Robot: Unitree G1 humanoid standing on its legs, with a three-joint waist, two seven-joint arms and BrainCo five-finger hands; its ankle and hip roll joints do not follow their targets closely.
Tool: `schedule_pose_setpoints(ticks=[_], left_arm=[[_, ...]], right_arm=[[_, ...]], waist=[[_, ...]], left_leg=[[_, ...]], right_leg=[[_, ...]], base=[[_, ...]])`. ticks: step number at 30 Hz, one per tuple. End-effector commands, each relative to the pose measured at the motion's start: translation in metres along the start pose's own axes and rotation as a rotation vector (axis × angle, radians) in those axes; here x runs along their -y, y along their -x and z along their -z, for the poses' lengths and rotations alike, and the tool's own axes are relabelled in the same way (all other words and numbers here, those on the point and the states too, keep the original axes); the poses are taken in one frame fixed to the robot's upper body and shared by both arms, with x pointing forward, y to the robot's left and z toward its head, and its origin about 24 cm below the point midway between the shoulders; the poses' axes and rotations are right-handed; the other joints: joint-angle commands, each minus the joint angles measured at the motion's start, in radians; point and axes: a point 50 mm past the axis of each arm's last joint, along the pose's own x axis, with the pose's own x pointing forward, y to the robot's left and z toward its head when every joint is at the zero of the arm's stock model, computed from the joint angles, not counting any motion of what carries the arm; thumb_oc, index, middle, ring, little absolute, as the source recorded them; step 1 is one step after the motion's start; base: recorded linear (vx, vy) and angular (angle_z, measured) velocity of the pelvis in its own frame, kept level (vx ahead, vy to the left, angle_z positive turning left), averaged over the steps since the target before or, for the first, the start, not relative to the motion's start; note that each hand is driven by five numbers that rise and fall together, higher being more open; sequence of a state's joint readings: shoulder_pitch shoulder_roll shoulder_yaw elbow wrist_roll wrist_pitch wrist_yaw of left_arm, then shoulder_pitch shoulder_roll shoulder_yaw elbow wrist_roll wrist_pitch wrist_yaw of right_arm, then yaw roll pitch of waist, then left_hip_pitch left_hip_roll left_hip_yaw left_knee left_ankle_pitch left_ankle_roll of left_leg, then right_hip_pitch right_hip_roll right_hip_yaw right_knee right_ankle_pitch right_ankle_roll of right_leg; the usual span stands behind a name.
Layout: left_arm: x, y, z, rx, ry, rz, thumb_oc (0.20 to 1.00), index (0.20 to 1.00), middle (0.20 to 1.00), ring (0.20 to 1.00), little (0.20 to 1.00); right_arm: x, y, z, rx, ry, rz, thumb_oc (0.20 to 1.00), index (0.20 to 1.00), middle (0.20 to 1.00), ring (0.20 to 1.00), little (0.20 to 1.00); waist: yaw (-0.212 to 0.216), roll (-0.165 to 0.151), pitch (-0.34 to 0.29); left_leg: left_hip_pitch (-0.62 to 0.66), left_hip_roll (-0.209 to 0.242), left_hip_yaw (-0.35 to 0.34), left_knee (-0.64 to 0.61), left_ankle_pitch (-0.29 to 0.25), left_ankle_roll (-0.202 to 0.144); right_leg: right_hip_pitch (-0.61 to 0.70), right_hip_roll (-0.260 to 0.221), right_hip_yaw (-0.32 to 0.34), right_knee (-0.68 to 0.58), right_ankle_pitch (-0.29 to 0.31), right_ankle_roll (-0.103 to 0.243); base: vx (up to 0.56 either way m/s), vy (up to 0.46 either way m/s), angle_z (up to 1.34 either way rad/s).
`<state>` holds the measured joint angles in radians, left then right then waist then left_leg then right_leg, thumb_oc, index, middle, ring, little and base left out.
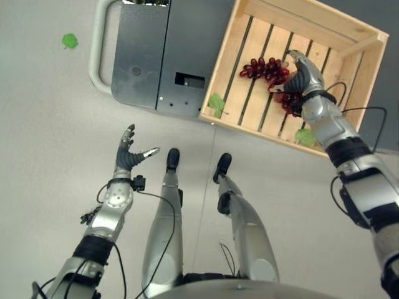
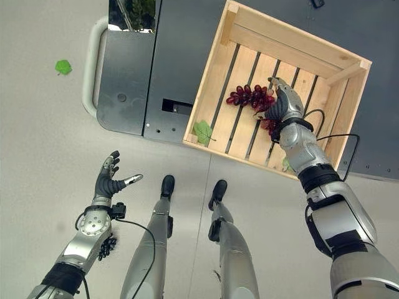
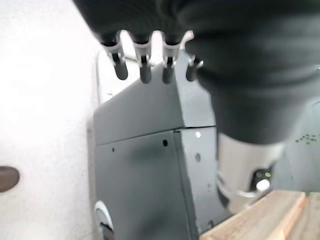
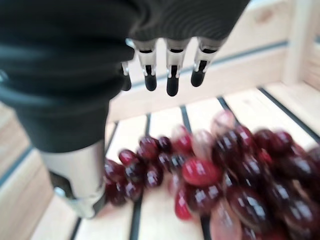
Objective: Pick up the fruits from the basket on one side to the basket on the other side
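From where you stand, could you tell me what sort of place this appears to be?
Probably an indoor lab or test room, not a kitchen or shop: a plain pale floor, a grey metal unit with a handle, and a wooden crate of red grapes set low for the fruit task.

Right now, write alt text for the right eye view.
The right hand reaches open into a wooden crate, just above a bunch of red grapes lying on its slats. The left hand hangs open over the grey floor, near a dark metal cabinet.
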<state>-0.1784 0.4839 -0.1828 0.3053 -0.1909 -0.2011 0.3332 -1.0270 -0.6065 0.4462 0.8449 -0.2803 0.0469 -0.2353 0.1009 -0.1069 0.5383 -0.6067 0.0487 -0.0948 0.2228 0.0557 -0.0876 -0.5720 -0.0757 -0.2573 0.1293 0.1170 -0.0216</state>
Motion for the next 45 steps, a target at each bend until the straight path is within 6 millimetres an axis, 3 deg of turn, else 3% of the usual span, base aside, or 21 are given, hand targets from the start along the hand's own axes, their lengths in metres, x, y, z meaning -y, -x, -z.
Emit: schedule_pose_setpoints(ticks=[1,8,18,19,20,38,42,45], left_arm=[[0.0,0.002,-0.008,0.048,0.033,0.004,1.0,1.0,1.0,1.0,1.0],[0.003,0.0,-0.01,0.05,0.044,0.009,1.0,1.0,1.0,1.0,1.0],[0.005,-0.002,-0.011,0.05,0.045,0.003,1.0,1.0,1.0,1.0,1.0],[0.005,-0.002,-0.011,0.052,0.045,0.002,1.0,1.0,1.0,1.0,1.0],[0.006,-0.002,-0.01,0.048,0.047,0.005,1.0,1.0,1.0,1.0,1.0],[0.006,-0.003,-0.015,0.069,0.051,-0.006,1.0,1.0,1.0,1.0,1.0],[0.004,-0.003,-0.015,0.071,0.056,-0.008,1.0,1.0,1.0,1.0,1.0],[0.003,-0.005,-0.016,0.072,0.058,-0.005,1.0,1.0,1.0,1.0,1.0]], right_arm=[[0.013,-0.007,-0.004,0.02,0.033,0.003,1.0,1.0,1.0,1.0,1.0],[-0.007,-0.005,0.009,-0.074,-0.01,-0.052,1.0,1.0,1.0,1.0,1.0],[-0.016,-0.005,0.005,-0.081,-0.042,-0.062,1.0,1.0,1.0,1.0,1.0],[-0.017,-0.004,0.005,-0.083,-0.045,-0.063,0.558,0.558,0.558,0.558,0.558],[-0.02,-0.003,0.005,-0.079,-0.044,-0.071,0.2,0.2,0.2,0.2,0.2],[-0.028,-0.003,-0.012,-0.028,-0.099,-0.082,0.2,0.2,0.2,0.2,0.2],[-0.027,-0.002,-0.014,-0.02,-0.182,-0.103,0.2,0.2,0.2,0.2,0.2],[-0.032,0.0,-0.014,-0.022,-0.336,-0.144,0.2,0.2,0.2,0.2,0.2]], waist=[[-0.017,0.027,-0.018],[-0.017,0.036,-0.018],[-0.024,0.039,-0.018],[-0.025,0.039,-0.018],[-0.024,0.039,-0.018],[-0.028,0.046,-0.018],[-0.029,0.042,-0.018],[-0.028,0.039,-0.018]], left_leg=[[0.005,-0.048,0.02,0.031,-0.052,0.05],[-0.004,-0.051,0.018,0.035,-0.054,0.051],[-0.031,-0.053,0.022,0.038,-0.048,0.053],[-0.033,-0.054,0.023,0.039,-0.049,0.053],[-0.028,-0.053,0.023,0.041,-0.054,0.053],[-0.055,-0.057,0.02,0.046,-0.05,0.056],[-0.056,-0.057,0.018,0.042,-0.047,0.056],[-0.054,-0.057,0.018,0.036,-0.043,0.054]], right_leg=[[0.025,-0.057,0.008,0.114,-0.157,0.128],[0.011,-0.059,0.009,0.122,-0.157,0.127],[-0.023,-0.058,0.016,0.133,-0.155,0.126],[-0.025,-0.058,0.016,0.133,-0.155,0.127],[-0.022,-0.058,0.018,0.136,-0.159,0.127],[-0.048,-0.064,0.021,0.142,-0.154,0.125],[-0.048,-0.064,0.02,0.14,-0.152,0.125],[-0.046,-0.064,0.019,0.137,-0.151,0.124]], base=[[0.0,0.0,0.0],[0.0,0.0,0.0],[0.0,0.0,0.0],[0.0,0.0,0.0],[0.0,0.0,0.0],[0.0,0.0,0.0],[0.0,0.0,0.0],[0.0,0.0,0.0]])
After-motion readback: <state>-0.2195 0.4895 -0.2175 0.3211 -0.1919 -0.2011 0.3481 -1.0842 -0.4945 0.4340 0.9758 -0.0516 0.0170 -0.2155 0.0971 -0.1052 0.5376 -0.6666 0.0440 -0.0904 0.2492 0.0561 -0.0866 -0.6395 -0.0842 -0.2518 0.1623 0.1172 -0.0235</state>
